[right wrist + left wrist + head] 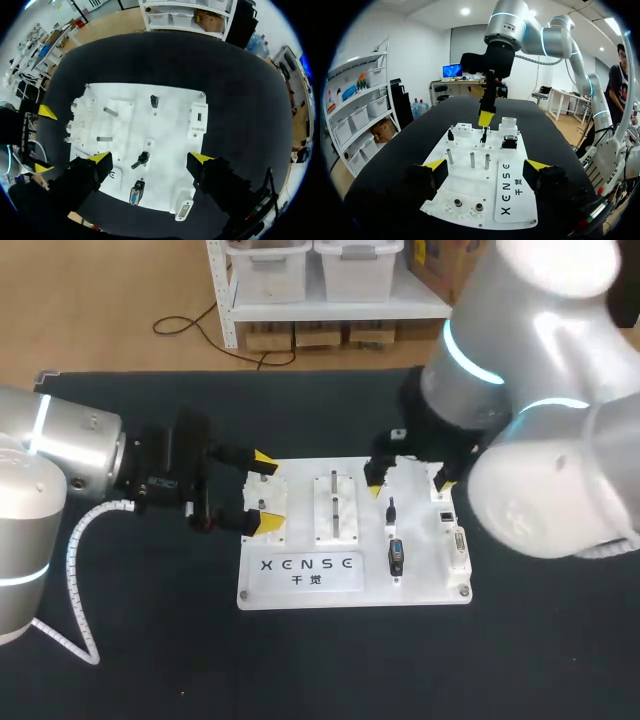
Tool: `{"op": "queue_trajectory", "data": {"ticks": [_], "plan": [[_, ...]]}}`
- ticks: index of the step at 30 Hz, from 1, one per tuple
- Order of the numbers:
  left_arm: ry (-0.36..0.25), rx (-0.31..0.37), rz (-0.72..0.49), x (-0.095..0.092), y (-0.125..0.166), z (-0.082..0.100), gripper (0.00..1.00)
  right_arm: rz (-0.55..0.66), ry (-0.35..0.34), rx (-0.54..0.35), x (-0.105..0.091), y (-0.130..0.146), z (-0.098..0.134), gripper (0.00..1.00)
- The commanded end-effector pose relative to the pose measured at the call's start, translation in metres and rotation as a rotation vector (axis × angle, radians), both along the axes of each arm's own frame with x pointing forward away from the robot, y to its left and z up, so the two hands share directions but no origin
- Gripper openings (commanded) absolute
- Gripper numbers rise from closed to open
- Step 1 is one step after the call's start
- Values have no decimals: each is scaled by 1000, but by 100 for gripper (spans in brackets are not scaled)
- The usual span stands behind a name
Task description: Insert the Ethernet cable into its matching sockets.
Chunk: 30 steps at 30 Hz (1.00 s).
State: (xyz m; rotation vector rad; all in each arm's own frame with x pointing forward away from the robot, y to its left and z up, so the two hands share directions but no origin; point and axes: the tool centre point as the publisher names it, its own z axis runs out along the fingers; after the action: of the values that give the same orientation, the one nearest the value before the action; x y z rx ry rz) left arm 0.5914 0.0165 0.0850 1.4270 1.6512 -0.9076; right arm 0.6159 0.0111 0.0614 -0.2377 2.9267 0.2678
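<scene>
A white practice board point(300, 585) lies mid-table, also seen in the wrist views point(515, 197) point(170, 135). A short black cable plug point(391, 508) point(141, 160) point(483, 135) stands on its right half. A black and blue connector point(397, 558) point(135, 193) sits just in front of it. A white socket block point(198, 119) is near the board's right edge. My right gripper point(408, 483) point(150, 159) hangs open above the plug, not touching it. My left gripper point(262, 490) point(486, 170) is open, its fingers straddling the board's left end, holding nothing.
Metal pegs point(472, 160) stand upright on the board's middle block point(336, 508). A D-sub connector point(459, 545) point(183, 210) sits at the board's right edge. Black tabletop point(330, 670) surrounds the board.
</scene>
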Motion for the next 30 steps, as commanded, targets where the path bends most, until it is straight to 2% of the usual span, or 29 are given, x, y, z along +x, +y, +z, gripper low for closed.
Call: {"op": "queue_trajectory", "data": {"ticks": [1,6,16,17,20,23,24,25,27,28,29,30], "plan": [[-4,-6,2,-1,0,-2,100,-42,7,-155,-1,9,-12,100],[-4,-6,2,-1,0,-2,100,-38,29,-177,-6,11,-21,100],[-4,-6,2,-1,0,-2,100,-51,48,-202,-1,8,-34,100],[-4,-6,2,-1,0,-2,100,-52,50,-203,-1,8,-35,88],[-4,-6,2,-1,0,-2,100,-49,56,-198,-1,9,-38,81],[-4,-6,2,-1,0,-2,100,-40,49,-196,1,10,-39,61],[-4,-6,2,-1,0,-2,100,-38,49,-196,1,11,-39,45],[-4,-6,2,-1,0,-2,100,-36,50,-194,2,11,-40,36],[-4,-6,2,-1,0,-2,100,-31,50,-191,2,12,-40,21],[-4,-6,2,-1,0,-2,100,-29,52,-190,2,12,-41,18],[-4,-6,2,-1,0,-2,100,-28,52,-190,2,13,-41,9],[-4,-6,2,-1,0,-2,100,-25,55,-187,2,13,-40,4]]}}
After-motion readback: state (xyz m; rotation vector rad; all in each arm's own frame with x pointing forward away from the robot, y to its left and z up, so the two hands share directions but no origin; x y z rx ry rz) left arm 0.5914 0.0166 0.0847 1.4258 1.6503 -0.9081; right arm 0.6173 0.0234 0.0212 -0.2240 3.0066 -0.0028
